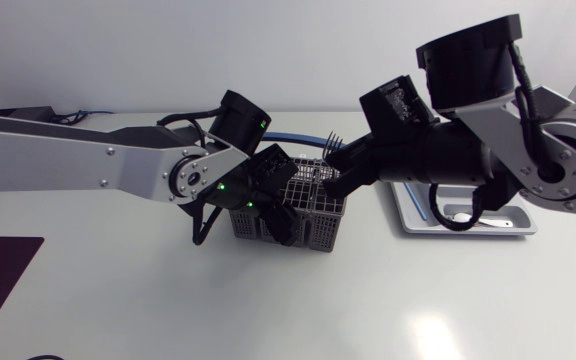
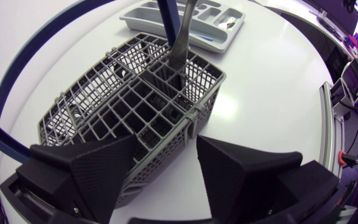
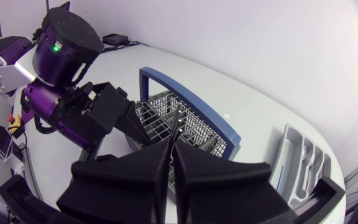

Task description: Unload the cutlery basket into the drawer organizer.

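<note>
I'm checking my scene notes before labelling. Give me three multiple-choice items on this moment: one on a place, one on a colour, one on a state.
1. Where does the drawer organizer lie?
A) beside the cutlery basket, toward the right arm
B) beside it, toward the left arm
C) under it

2. What colour is the basket's handle?
A) red
B) blue
C) white

3. How is the right gripper?
A) open over the organizer
B) open, resting on the table
C) shut on a fork above the basket

Answers:
1. A: the organizer lies beneath the right arm, apart from the basket.
2. B: the handle arches blue over the grey basket.
3. C: both fingers pinch the fork from two sides.
</note>
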